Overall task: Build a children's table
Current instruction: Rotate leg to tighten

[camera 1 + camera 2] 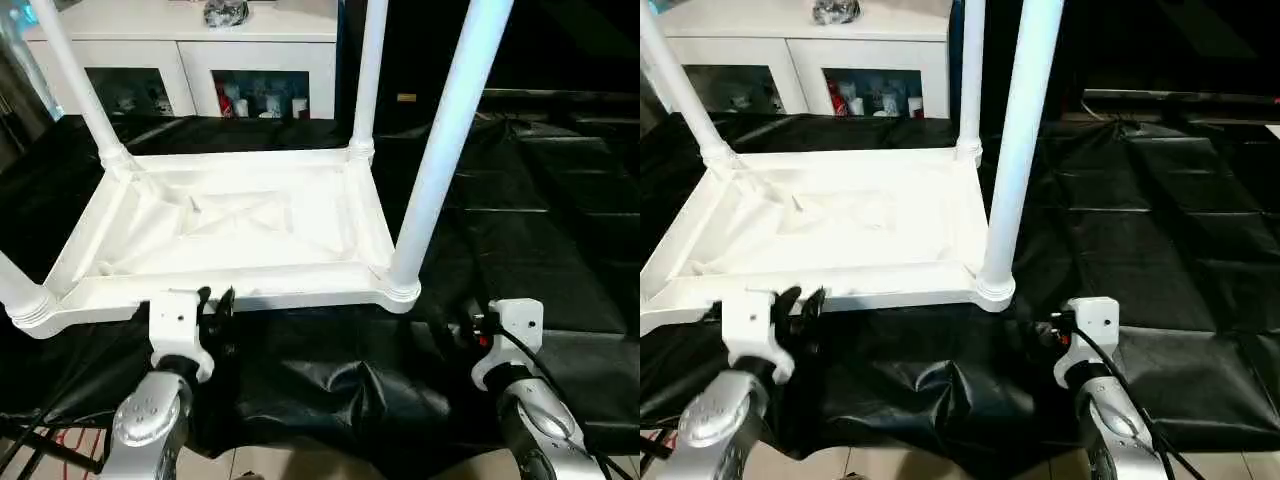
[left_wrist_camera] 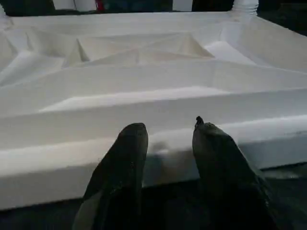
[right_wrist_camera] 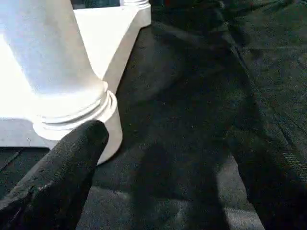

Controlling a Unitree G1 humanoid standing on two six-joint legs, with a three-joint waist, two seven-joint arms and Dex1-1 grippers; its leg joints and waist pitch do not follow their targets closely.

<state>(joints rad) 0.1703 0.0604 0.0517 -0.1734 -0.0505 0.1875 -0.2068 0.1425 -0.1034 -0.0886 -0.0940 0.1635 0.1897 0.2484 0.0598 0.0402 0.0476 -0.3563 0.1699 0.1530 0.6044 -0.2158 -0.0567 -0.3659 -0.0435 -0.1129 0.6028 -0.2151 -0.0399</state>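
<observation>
The children's table lies upside down on a black sheet. Its white ribbed tabletop (image 1: 240, 225) carries upright white tube legs in its corner sockets: front right (image 1: 445, 140), back right (image 1: 370, 70), back left (image 1: 80, 85) and front left (image 1: 20, 290). My left gripper (image 1: 215, 300) hovers just in front of the near rim (image 2: 144, 143), fingers (image 2: 124, 163) apart with nothing between them. My right gripper (image 1: 468, 328) stands wide open beside the front right socket (image 3: 76, 115), one finger (image 3: 72, 158) close to it, holding nothing.
The black sheet (image 1: 520, 200) covers the surface to the right and in front of the tabletop. A white glass-door cabinet (image 1: 190, 50) stands behind. Pale floor and a red cable (image 1: 70, 445) show past the sheet's near edge.
</observation>
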